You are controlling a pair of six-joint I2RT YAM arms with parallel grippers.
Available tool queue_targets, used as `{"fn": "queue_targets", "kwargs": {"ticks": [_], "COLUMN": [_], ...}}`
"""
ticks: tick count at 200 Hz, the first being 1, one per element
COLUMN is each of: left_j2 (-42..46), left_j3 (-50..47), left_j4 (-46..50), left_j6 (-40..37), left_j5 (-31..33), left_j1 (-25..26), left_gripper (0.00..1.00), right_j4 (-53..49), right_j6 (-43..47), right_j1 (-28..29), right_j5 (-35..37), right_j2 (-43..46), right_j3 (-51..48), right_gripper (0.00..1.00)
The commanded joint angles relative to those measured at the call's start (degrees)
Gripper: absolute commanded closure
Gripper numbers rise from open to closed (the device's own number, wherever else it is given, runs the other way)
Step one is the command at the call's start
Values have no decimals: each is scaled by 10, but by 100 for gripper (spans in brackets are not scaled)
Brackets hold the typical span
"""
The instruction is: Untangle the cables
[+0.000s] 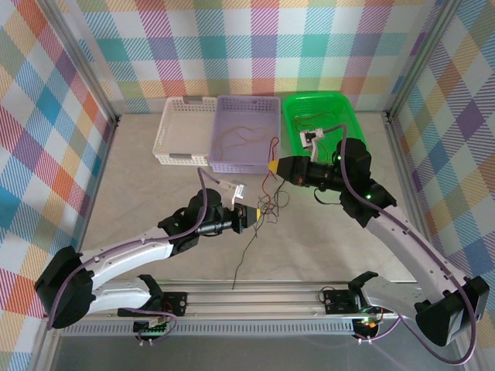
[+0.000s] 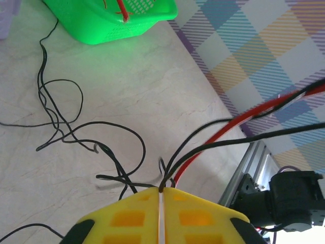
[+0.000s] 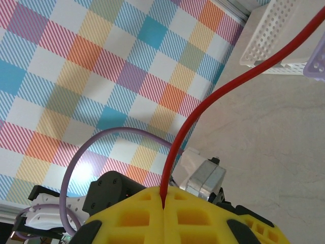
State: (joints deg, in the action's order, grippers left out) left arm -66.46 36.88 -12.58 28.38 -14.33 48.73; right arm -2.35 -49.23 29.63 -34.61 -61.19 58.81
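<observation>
The cables form a loose tangle (image 1: pixel 267 205) on the table between the two grippers. My left gripper (image 1: pixel 257 216) is shut on black cable strands, which rise from between its yellow fingertips (image 2: pixel 177 195) in the left wrist view. More black loops (image 2: pixel 61 117) lie on the table beyond them. A red cable (image 2: pixel 238 124) arcs past on the right. My right gripper (image 1: pixel 272 166) hovers above the tangle, shut on the red cable (image 3: pixel 203 114), which runs up from its closed tips (image 3: pixel 163 203). One black strand (image 1: pixel 244 263) trails toward the near rail.
Three baskets stand at the back: white (image 1: pixel 184 131), purple (image 1: pixel 246 116) with thin cables inside, and green (image 1: pixel 321 108) holding a thin red cable. The aluminium rail (image 1: pixel 263 294) runs along the near edge. Plaid walls enclose the table.
</observation>
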Motion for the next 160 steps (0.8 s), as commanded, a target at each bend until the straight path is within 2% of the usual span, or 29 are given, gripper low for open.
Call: {"fn": "queue_targets", "kwargs": {"ticks": [1,30,106,160], "left_j2": [22,24,74,123], "left_j3": [-7,-10,-55,-64], "left_j4": [-39,-32,13,119], "left_j6": [0,-2,1,18], "left_j5": [-15,-14,52,176], "left_j1": [7,7,7,-3], "left_gripper": [100,100,100,100], "right_j4": [29,10,-146,-256], "right_j6": [-10,1,80,135], "right_j1": [4,4,3,3], "right_j5": [-17,-4,164,316], "right_j2": [9,17,74,104], "right_j3": [3,10,61,107], "right_gripper": [100,100,100,100]}}
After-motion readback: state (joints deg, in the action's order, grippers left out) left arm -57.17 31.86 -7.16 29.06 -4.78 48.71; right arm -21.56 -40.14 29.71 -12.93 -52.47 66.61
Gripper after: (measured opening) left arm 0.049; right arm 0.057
